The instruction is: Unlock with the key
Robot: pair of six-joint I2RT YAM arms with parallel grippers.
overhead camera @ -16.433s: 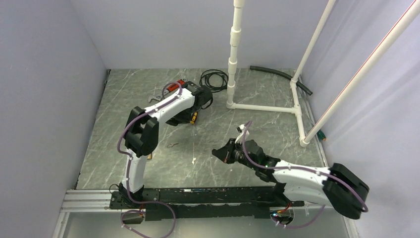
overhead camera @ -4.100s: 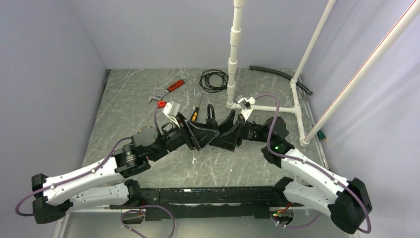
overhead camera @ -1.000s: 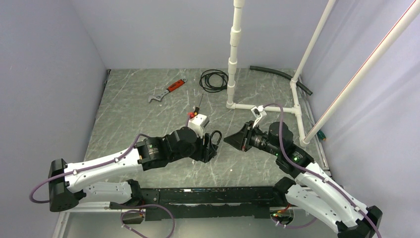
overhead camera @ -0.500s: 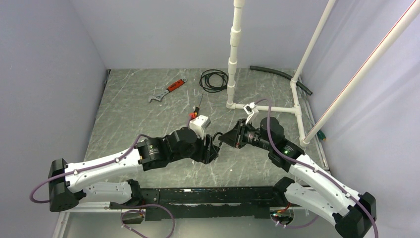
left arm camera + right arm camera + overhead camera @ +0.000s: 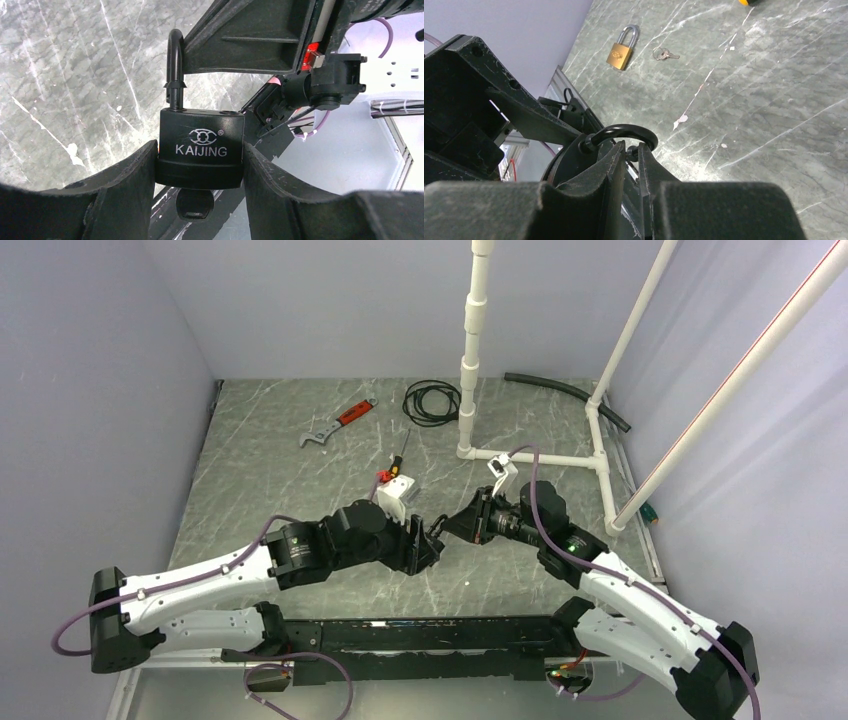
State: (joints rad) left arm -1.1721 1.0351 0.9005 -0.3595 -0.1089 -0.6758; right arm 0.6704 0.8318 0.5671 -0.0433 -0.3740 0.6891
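Found the padlock [image 5: 201, 135] lifted clear of the table [image 5: 260, 470], over its middle and somewhat toward the near edge. Observed the left pincer [image 5: 200, 152] closed onto the two narrow sides of the lock body, with the pads [image 5: 132, 185] low on the case and the branded face toward the left wrist camera. Noted the key [image 5: 194, 206] seated in the keyway on the underside, bow hanging free between the pads and touched by neither. Observed the right pincer [image 5: 631, 147] drawn almost fully together over the crown of the shackle [image 5: 174, 60], with only a thin gap remaining and one shackle leg apparently caught in it. Saw a notched leg of the shackle standing out of the body on one side; could not confirm release of the far leg from either wrist view.

Judged the lock rigid, dense and heavy for its bulk, with no yielding under clamp force and no risk of crushing. Rated the painted case smooth and liable to twist in the pads under torque from the key or a pull on the shackle. Preferred a hold across the body sides, kept away from the keyway. Rated the round shackle bar a poor, rolling purchase; recommended gripping at the crown and pulling straight along the legs. Treated the key as the weak part: thin, bendable, best taken flat across the bow.

Recorded a brass padlock [image 5: 623, 48] and loose keys [image 5: 665, 53] lying just beside each other close to the near edge of the table, well apart from the work.
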